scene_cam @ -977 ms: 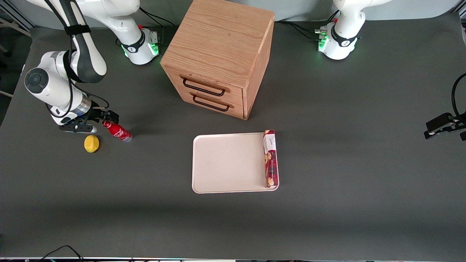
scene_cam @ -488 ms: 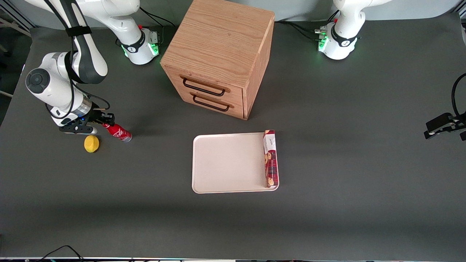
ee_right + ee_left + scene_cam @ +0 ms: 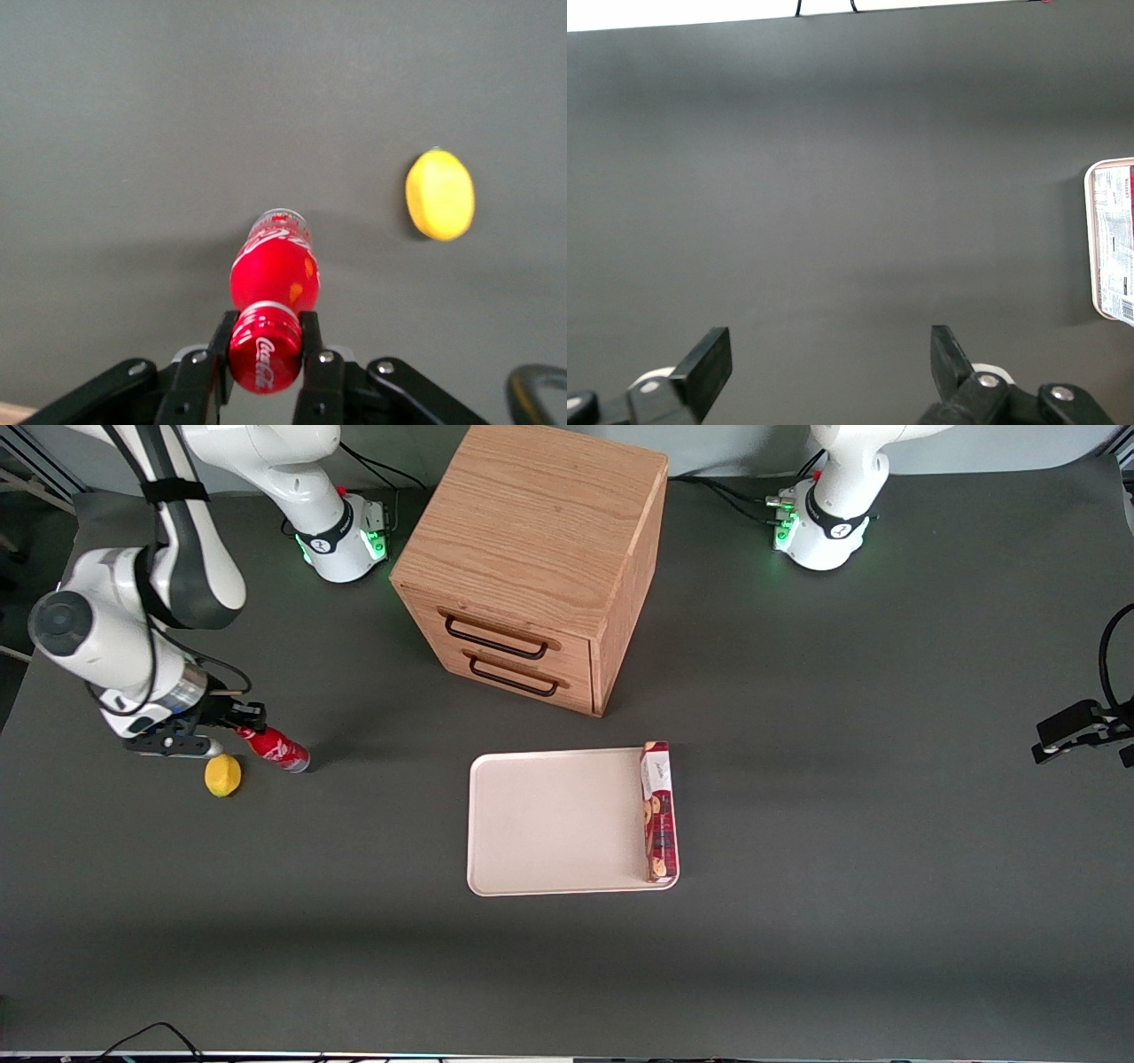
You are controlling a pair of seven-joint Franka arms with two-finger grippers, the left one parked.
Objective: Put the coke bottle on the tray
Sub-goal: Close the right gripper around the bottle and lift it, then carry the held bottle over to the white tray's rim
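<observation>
End effector: the black two-finger end effector (image 3: 241, 723) (image 3: 266, 347) of the working right arm sits at the working arm's end of the table, clenched on the red cap of the bottle, one finger (image 3: 203, 376) pressed to each side of the cap.

Coke bottle: the small red coke bottle with red cap, white script logo and clear base (image 3: 274, 747) (image 3: 273, 279) is grasped at the cap and tilted, its clear base pointing away from the fingers and down toward the table; whether the base touches the table cannot be told. It is well apart from the tray.

Tray: the flat rectangular cream-white tray with rounded corners and a low rim (image 3: 549, 824) (image 3: 1091, 177) lies on the table in front of the cabinet's drawers, nearer to the front camera than the cabinet.

Biscuit box: a long red biscuit box (image 3: 658, 811) (image 3: 1116, 248) lies in the tray along its edge toward the parked arm's end.

Lemon: a small yellow oval lemon (image 3: 222, 775) (image 3: 439, 195) lies on the table just beside the bottle, slightly nearer to the front camera and apart from it.

Cabinet: a wooden two-drawer cabinet with dark wire handles (image 3: 532, 558) stands mid-table, both drawers shut.

Table: a dark grey matte table (image 3: 842, 824) carries all of these.
</observation>
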